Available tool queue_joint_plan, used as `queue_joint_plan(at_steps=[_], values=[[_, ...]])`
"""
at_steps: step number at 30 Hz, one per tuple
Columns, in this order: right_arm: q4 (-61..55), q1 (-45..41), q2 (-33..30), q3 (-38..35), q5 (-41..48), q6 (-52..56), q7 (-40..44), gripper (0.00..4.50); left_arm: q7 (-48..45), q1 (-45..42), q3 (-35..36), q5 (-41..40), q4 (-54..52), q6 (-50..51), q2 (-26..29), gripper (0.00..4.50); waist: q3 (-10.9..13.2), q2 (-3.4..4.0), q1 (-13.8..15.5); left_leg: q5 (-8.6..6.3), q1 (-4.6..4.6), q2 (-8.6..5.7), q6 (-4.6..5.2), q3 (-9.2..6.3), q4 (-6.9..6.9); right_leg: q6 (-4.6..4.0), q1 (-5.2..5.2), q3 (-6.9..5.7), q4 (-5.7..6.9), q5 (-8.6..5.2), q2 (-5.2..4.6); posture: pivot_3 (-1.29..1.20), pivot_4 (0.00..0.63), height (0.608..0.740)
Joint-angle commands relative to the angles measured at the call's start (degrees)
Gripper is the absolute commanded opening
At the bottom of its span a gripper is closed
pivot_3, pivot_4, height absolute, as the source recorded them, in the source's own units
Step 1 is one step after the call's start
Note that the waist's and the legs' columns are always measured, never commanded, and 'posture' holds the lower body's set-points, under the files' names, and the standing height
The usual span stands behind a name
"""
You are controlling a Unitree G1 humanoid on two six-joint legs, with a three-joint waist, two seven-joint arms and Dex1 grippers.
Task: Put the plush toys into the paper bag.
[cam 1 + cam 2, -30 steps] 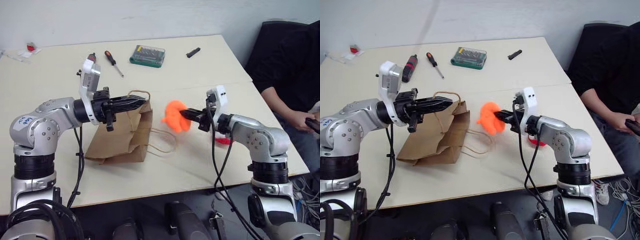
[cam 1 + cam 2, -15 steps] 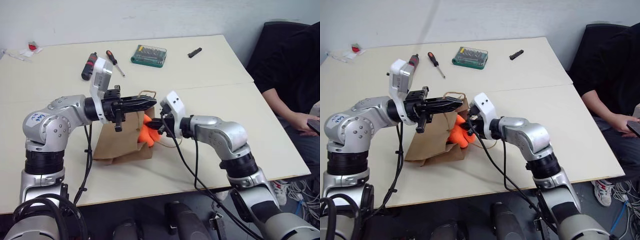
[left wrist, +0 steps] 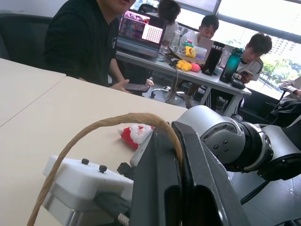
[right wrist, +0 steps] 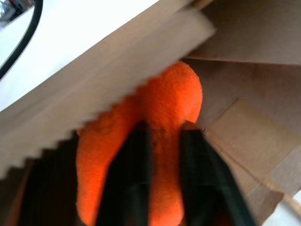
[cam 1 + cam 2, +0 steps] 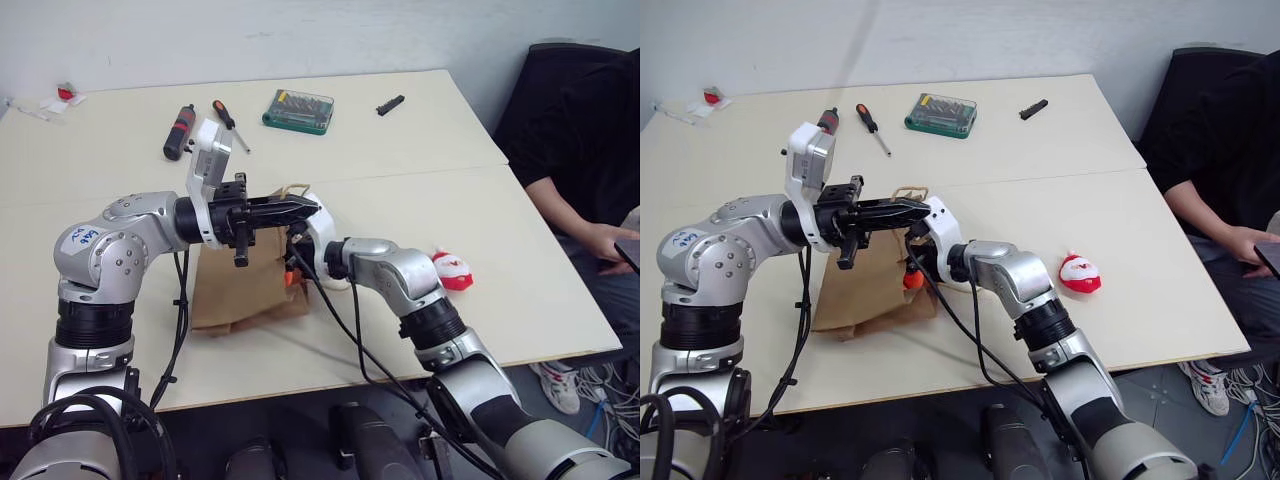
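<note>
The brown paper bag (image 5: 240,295) lies on the table with its mouth lifted. My left gripper (image 5: 310,208) is shut on the bag's cord handle (image 3: 108,123) and holds it up, level. My right gripper (image 4: 162,127) reaches into the bag's mouth, its black fingers (image 4: 136,155) pinching the orange plush toy (image 4: 164,103) just under the bag's serrated top edge. From the head views only a sliver of that orange toy (image 5: 910,281) shows at the opening. The red-and-white Santa plush toy (image 5: 452,270) lies on the table to the right of the bag, untouched.
At the back of the table are a green bit-set case (image 5: 296,110), an orange-handled screwdriver (image 5: 228,125), a black-and-red tool (image 5: 179,131) and a small black part (image 5: 388,104). A person (image 5: 580,150) in dark clothes sits close to the table's right edge.
My right arm has swung left and slightly down, carrying the orange toy from the air right of the bag into its mouth. The Santa toy is now uncovered. The left gripper moved slightly to the right.
</note>
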Motion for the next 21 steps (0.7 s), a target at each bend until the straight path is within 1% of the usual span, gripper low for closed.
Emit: queue_joint_plan(at_steps=[1, 3, 5, 7, 8, 9, 12, 14, 15, 16, 18, 21], values=[[-17.17, 5.46, -6.37, -7.86, 7.20, 6.85, 1.46, 2.15, 0.87, 0.07, 3.94, -0.75, -0.20, -0.14, 1.79, 0.00, 0.00, 0.00, 0.32, 0.00, -0.02, 0.00, 0.00, -0.04, -0.03, 0.00, 0.00, -0.02, -0.01, 0.00, -0.01, 0.00, 0.150, 0.740], [-24.09, 8.48, -8.75, -11.69, 10.51, 11.07, -0.20, 2.89, 1.49, 0.40, 5.11, -1.60, -0.30, 0.57, 2.18, 0.00, 0.00, -0.01, 0.57, -0.01, -0.11, 0.02, 0.02, -0.11, -0.04, 0.00, 0.00, -0.07, -0.02, 0.00, -0.04, 0.00, 0.150, 0.740], [-35.39, 14.32, -12.78, -19.70, 16.37, 17.87, -2.66, 3.59, 1.88, 1.13, 6.11, -1.93, -0.56, 1.11, 2.69, 0.00, 0.00, -0.01, 0.86, -0.02, -0.11, 0.00, 0.04, -0.09, -0.02, 0.01, -0.01, -0.05, -0.18, 0.00, -0.05, 0.00, 0.150, 0.740], [-45.73, 21.12, -16.44, -29.62, 22.07, 24.09, -5.48, 4.23, 2.00, 1.80, 6.58, -1.94, -0.92, 1.27, 3.08, 0.00, 0.00, -0.01, 1.35, -0.03, -0.07, 0.03, 0.02, -0.10, -0.07, 0.00, 0.00, -0.04, -0.20, 0.00, 0.01, 0.00, 0.150, 0.740], [-48.63, 23.25, -17.30, -33.00, 24.07, 26.04, -6.79, 4.48, 1.99, 2.03, 6.73, -2.01, -1.07, 1.30, 3.22, 0.00, 0.00, -0.01, 1.58, -0.02, -0.07, 0.03, 0.01, -0.10, -0.09, 0.00, 0.00, -0.04, -0.21, 0.00, 0.02, 0.00, 0.150, 0.740], [-52.14, 27.19, -18.95, -38.95, 25.46, 27.79, -8.16, 4.48, 2.12, 2.17, 6.95, -2.17, -1.15, 1.42, 3.23, 0.00, -0.01, -0.02, 1.68, -0.02, -0.06, 0.02, 0.00, -0.09, -0.11, 0.00, 0.00, -0.02, -0.23, 0.00, 0.04, 0.00, 0.150, 0.740], [-58.19, 35.52, -22.26, -50.79, 28.68, 30.35, -11.21, 4.48, 2.19, 2.42, 7.43, -2.48, -1.03, 1.63, 3.29, 0.00, -0.01, -0.03, 1.88, -0.03, -0.06, -0.04, 0.00, -0.06, -0.07, 0.05, 0.02, 0.05, -0.25, 0.03, 0.04, 0.00, 0.150, 0.740], [-62.20, 45.18, -24.96, -58.80, 28.25, 28.15, -9.70, 4.48, 1.67, 2.28, 7.19, -2.33, -0.33, 1.42, 3.26, 0.00, -0.01, -0.02, 2.01, -0.03, -0.02, -0.19, 0.01, -0.05, -0.06, 0.07, 0.07, 0.10, -0.25, 0.04, 0.04, 0.00, 0.150, 0.740], [-63.21, 49.22, -25.88, -61.18, 27.22, 26.70, -9.34, 4.48, 1.42, 2.13, 7.00, -2.24, 0.03, 1.34, 3.18, 0.00, -0.01, -0.02, 2.07, -0.03, 0.00, -0.29, 0.00, -0.05, -0.12, 0.07, 0.08, 0.10, -0.28, 0.04, 0.06, 0.00, 0.150, 0.740], [-63.69, 52.47, -26.48, -62.53, 26.17, 25.24, -9.30, 4.48, 1.18, 1.96, 6.80, -2.15, 0.34, 1.21, 3.07, 0.00, -0.01, -0.03, 2.09, -0.02, 0.06, -0.29, 0.00, -0.06, -0.17, 0.07, 0.14, 0.10, -0.33, 0.04, 0.10, 0.00, 0.150, 0.740], [-62.53, 56.05, -26.13, -62.79, 24.28, 22.42, -10.45, 4.48, 0.46, 1.12, 5.94, -1.54, 1.55, 0.59, 2.63, 0.00, -0.03, -0.05, 2.05, -0.02, 0.07, -0.32, -0.01, -0.05, -0.16, 0.08, 0.17, 0.12, -0.35, 0.04, 0.11, 0.00, 0.150, 0.740], [-59.72, 57.48, -25.67, -58.92, 20.45, 17.59, -12.66, 4.48, -0.45, -0.47, 4.79, -0.68, 3.33, -0.42, 1.92, 0.00, -0.03, -0.07, 1.57, -0.02, 0.12, -0.34, 0.00, 0.01, -0.12, 0.15, 0.21, 0.21, -0.34, 0.09, 0.12, 0.00, 0.150, 0.740]])
